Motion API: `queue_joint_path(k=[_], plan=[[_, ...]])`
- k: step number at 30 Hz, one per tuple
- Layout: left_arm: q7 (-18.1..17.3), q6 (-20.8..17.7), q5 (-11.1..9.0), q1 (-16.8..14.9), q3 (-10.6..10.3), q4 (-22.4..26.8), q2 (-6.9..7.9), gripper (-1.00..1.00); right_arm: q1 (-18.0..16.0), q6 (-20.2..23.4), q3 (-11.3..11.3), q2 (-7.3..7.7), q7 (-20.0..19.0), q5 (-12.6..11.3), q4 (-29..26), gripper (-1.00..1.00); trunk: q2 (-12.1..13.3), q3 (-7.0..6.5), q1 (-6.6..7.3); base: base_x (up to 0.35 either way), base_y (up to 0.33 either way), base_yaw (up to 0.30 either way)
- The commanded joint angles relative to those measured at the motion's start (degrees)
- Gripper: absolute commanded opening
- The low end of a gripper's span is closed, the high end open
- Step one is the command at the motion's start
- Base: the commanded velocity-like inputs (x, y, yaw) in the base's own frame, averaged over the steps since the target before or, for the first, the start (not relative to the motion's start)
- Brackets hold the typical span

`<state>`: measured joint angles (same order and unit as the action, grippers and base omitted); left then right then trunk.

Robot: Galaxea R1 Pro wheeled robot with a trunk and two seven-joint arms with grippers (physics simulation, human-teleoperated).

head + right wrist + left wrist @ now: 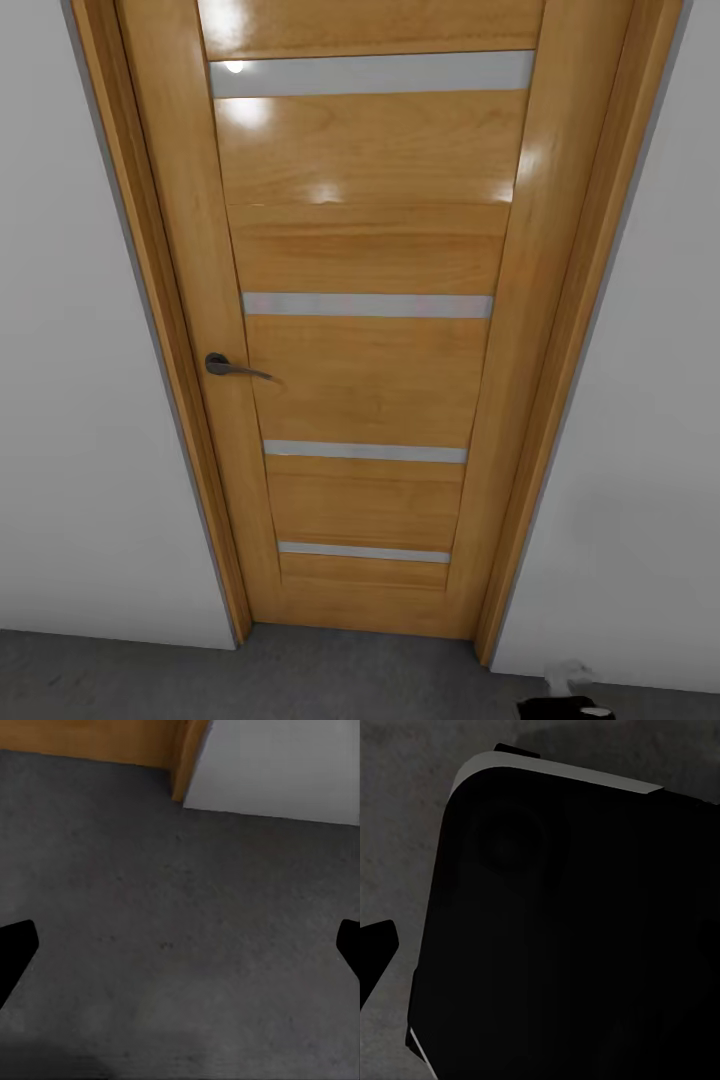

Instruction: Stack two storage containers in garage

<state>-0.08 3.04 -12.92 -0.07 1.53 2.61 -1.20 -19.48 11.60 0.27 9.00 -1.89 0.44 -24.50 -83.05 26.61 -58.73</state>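
Observation:
The two storage containers are out of view. I face a shut honey-brown wooden door (365, 380) with several grey horizontal strips and a dark lever handle (232, 368). My right gripper (180, 945) hangs open over dark grey speckled floor (150, 832), holding nothing. One fingertip (376, 945) of my left gripper (540, 945) sits at the view's edge, so it is spread open beside my own black base (570, 930); the other finger is lost against that black body.
White walls (80, 400) flank the door frame (150, 300) on both sides. A strip of dark grey floor (350, 675) runs along the door's foot. A small black and white part of my body (570, 698) shows low on the right.

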Motion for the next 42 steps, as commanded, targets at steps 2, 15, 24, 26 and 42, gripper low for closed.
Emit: queue_joint_path(k=[2, 15, 24, 26, 42], plan=[[0.00, 0.13, -0.26, 0.00, 0.09, 0.03, 0.00, 1.00, -2.62, 1.74, 0.06, -2.19, 0.72, 0.18, -0.13, 1.00, -0.03, 0.06, 0.00, 0.000, 0.000, 0.000], [-0.01, 0.13, -0.26, 0.00, 0.05, 0.03, 0.02, 1.00, -13.26, 8.79, 1.27, -16.14, 5.70, 3.60, -1.97, 1.00, -0.03, 0.06, 0.00, 0.000, 0.000, 0.000], [-0.01, 0.13, -0.26, 0.00, 0.05, 0.03, -0.02, 1.00, -14.03, 8.98, 7.05, -19.00, 9.69, 11.68, -4.73, 1.00, -0.03, 0.06, 0.00, 0.000, 0.000, 0.000], [-0.01, 0.13, -0.26, 0.00, 0.05, 0.03, -0.02, 1.00, -14.07, 9.14, 9.31, -19.00, 9.75, 12.06, -7.87, 1.00, -0.03, 0.06, 0.00, 0.000, 0.000, 0.000], [-0.01, 0.13, -0.26, -0.01, 0.04, 0.03, -0.01, 1.00, -14.02, 9.60, 16.43, -19.00, 0.59, 12.32, -24.90, 1.00, -0.03, 0.06, 0.00, 0.000, 0.000, 0.000]])
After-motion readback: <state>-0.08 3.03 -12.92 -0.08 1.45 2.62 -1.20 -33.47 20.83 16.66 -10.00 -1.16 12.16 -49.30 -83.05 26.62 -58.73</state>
